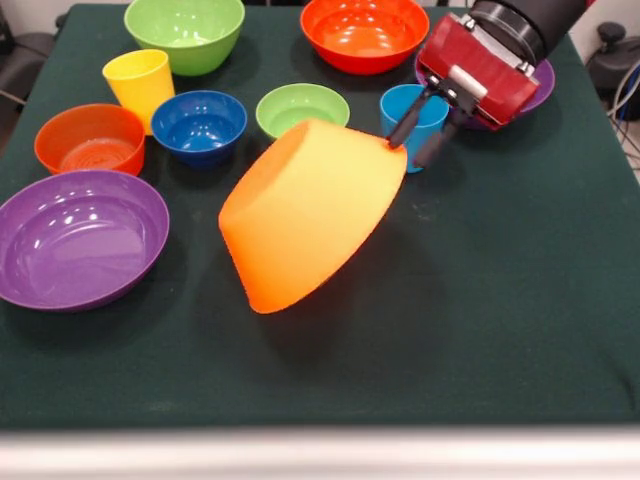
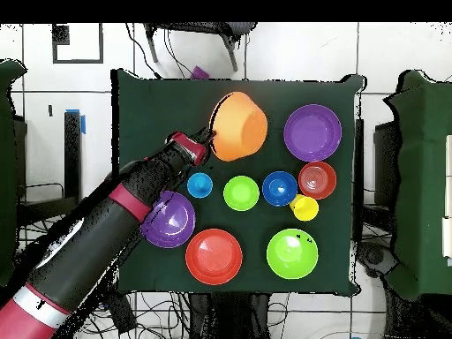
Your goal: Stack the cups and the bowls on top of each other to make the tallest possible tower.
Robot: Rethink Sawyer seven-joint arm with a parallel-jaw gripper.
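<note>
On my feed the jaws (image 1: pixel 423 132) pinch the rim of the big orange bowl (image 1: pixel 305 212), tipped at the middle of the dark green counter (image 1: pixel 500 320), the light blue cup (image 1: pixel 413 112) at its seven o'clock, white tiled floor (image 2: pixel 397 48) and cables around.

orange bowl (image 1: pixel 305 215) | light blue cup (image 1: pixel 412 115) | yellow cup (image 1: pixel 140 85) | dark green table (image 1: pixel 500 320)

- The tabletop (image 1: pixel 520 330) is seen close from across, facing the robot.
- The whole tabletop (image 2: pixel 141 106) is seen from high above, straight down.
- The tabletop is shared.
</note>
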